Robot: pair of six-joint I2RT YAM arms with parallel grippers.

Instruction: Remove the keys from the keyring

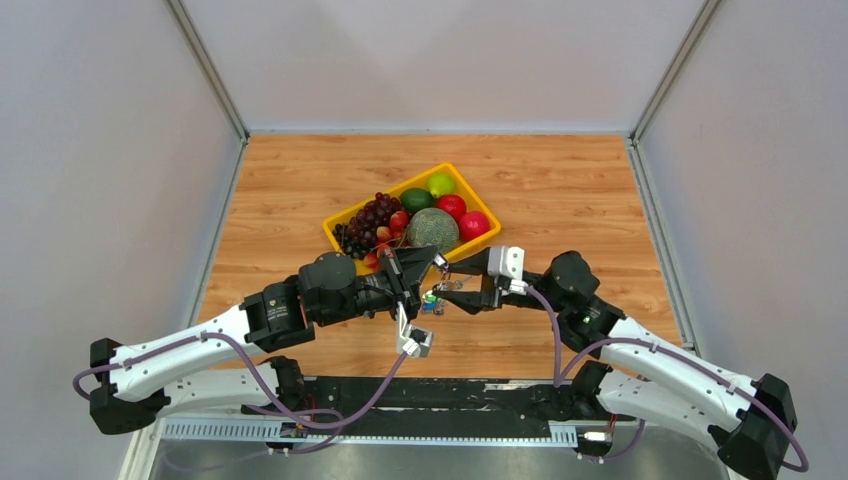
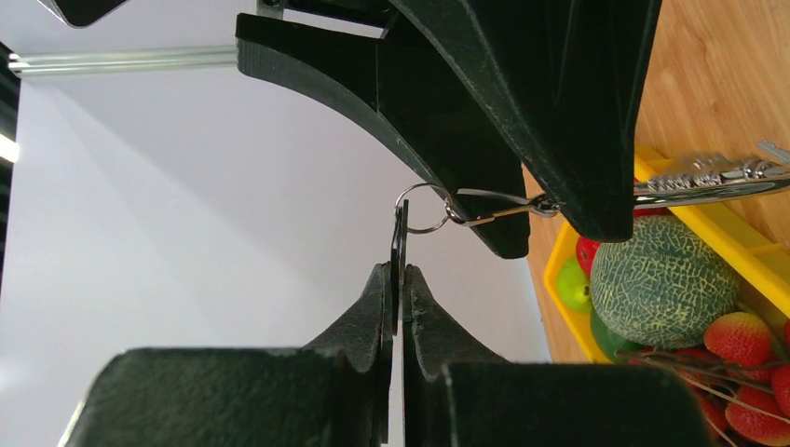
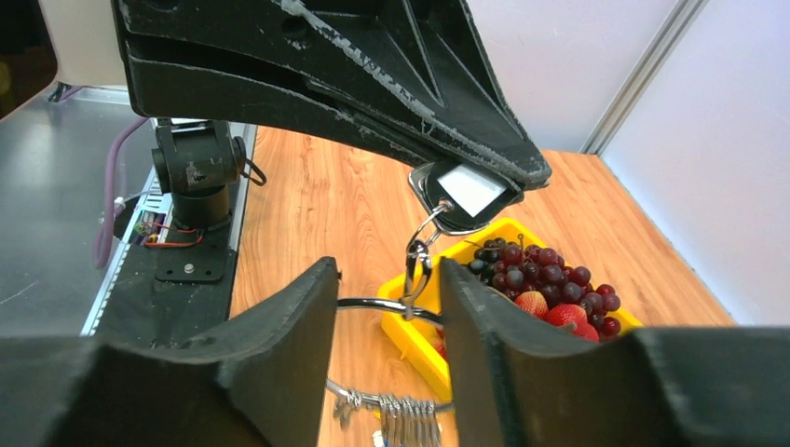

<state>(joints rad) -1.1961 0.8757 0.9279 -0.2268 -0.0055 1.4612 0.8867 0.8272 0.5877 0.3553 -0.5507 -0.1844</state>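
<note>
Left tool (image 2: 399, 289) is pressed together on a flat black fob (image 3: 466, 191), seen edge-on from its own camera. A small split ring (image 2: 421, 184) is hung from the fob, and a slim clasp (image 2: 494, 209) is linked to that. The clasp is hooked onto the keyring (image 3: 373, 304), a thin silvery wire held in the air between the two tools.

Right tool (image 3: 388, 279): fingers are seen standing apart, with clasp and wire crossing the gap. Whether the pads bear on the wire cannot be told.

The keys (image 3: 405, 419) are bunched on the ring's lower arc, below the right tool and off the bench (image 1: 560, 190). None has been taken off yet.

Step judged to be in hand: ring tensioned so a key can be worked off.
- Fob pinch to be kept firm, pull kept light, since the thin wire is likely to twist.
- The wire should be clamped before any sliding.
- One key should be singled out and walked towards the wire's split, which is not visible here.

A yellow tray (image 1: 462, 180) of fruit is seen beyond.
</note>
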